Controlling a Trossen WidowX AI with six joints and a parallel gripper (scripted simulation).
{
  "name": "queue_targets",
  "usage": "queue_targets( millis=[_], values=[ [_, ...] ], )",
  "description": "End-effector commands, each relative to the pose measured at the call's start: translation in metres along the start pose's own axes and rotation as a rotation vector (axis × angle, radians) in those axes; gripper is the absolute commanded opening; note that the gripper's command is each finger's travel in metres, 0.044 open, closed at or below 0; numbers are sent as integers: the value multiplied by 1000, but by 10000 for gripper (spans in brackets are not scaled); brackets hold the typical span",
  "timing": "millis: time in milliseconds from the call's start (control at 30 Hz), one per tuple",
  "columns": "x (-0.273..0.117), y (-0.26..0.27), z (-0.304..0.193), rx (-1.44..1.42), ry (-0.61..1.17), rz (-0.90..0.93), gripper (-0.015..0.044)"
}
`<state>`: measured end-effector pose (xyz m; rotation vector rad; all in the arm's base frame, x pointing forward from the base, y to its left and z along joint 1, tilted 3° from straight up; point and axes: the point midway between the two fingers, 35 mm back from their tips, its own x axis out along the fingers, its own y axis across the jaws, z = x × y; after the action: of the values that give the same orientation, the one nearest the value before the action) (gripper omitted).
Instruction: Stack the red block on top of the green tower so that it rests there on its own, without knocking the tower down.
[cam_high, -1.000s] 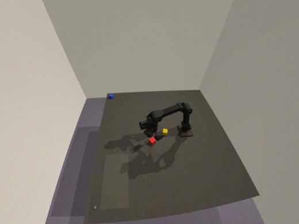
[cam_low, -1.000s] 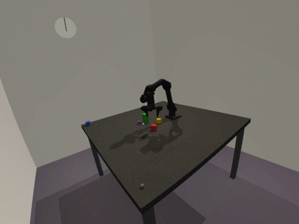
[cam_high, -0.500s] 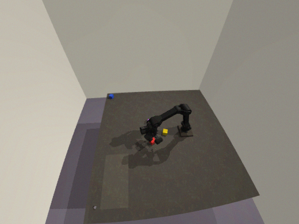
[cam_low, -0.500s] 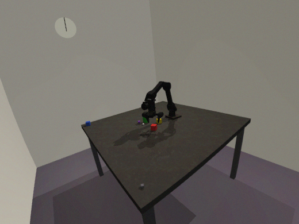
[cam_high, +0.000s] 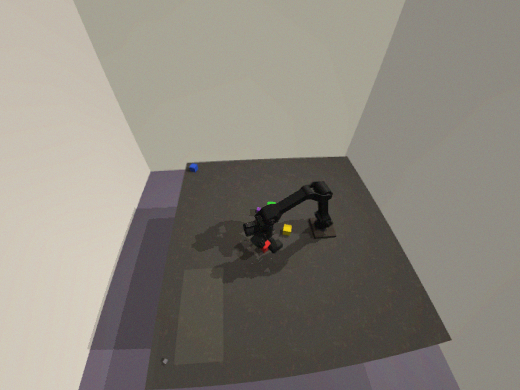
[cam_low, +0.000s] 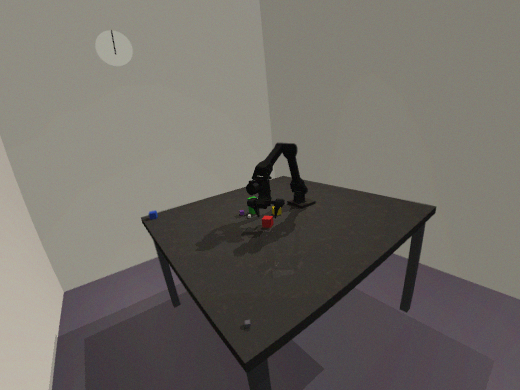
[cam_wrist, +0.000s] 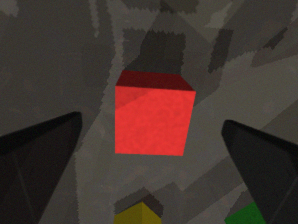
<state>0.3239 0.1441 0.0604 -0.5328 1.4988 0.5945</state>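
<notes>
The red block (cam_high: 266, 245) (cam_low: 267, 222) (cam_wrist: 149, 123) sits on the table. My gripper (cam_high: 266, 244) (cam_low: 267, 216) (cam_wrist: 154, 122) is wide open and empty, pointing down just above the red block. In the wrist view the block appears midway between the two fingertips, with space on each side. The green tower (cam_high: 271, 203) (cam_low: 252, 211) (cam_wrist: 248, 215) stands behind the gripper, partly hidden by the arm in the top and exterior views. Only a corner of it shows at the bottom right of the wrist view.
A yellow block (cam_high: 287, 229) (cam_low: 279, 212) (cam_wrist: 137, 215) sits near the red block, toward the arm's base. A small purple block (cam_high: 258, 209) (cam_low: 241, 213) and a small white one (cam_low: 249, 216) lie by the tower. A blue block (cam_high: 193, 167) (cam_low: 153, 215) and a grey cube (cam_high: 165, 361) (cam_low: 247, 324) lie near table corners.
</notes>
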Motion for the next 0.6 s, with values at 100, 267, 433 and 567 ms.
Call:
queue_targets(
  millis=[100, 267, 433, 567],
  values=[
    [13, 1, 0, 5, 1, 4, 440],
    [21, 1, 0, 5, 1, 4, 440],
    [29, 1, -1, 5, 1, 4, 440],
    [36, 1, -1, 5, 1, 4, 440]
  ],
)
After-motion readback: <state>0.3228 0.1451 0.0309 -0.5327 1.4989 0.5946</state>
